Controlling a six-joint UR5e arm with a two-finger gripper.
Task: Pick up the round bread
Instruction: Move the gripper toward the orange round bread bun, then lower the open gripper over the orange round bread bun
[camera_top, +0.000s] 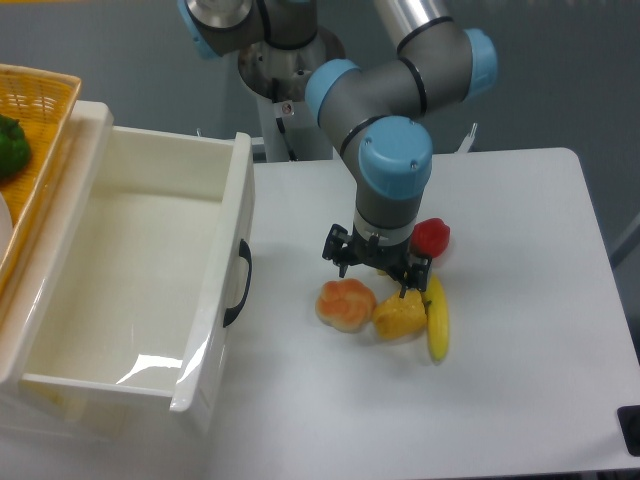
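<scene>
Right now the black two-finger end effector (376, 266) is hanging low over the white surface (520, 300), at the tip of the grey arm with light blue caps (394, 165). Its two fingers are standing apart with nothing between them, so it is released.

The small round bread with the orange-brown bumpy top and pale cream bottom (345, 303) is sitting on the surface, just below and a little to the left of the end effector as the camera sees it. The end effector is not touching it.

Just beside the bread, on its right, a yellow-orange blocky chunk (399, 314) is lying, and the two look like they are touching. A yellow banana (437, 318) is lying along the right side of the chunk. A red toy pepper (431, 237) is peeking out behind the arm.

On the left a big white plastic bin with a black handle (232, 240) is sitting open. Past it, a woven yellow basket (40, 95) is holding something green (12, 146).
</scene>
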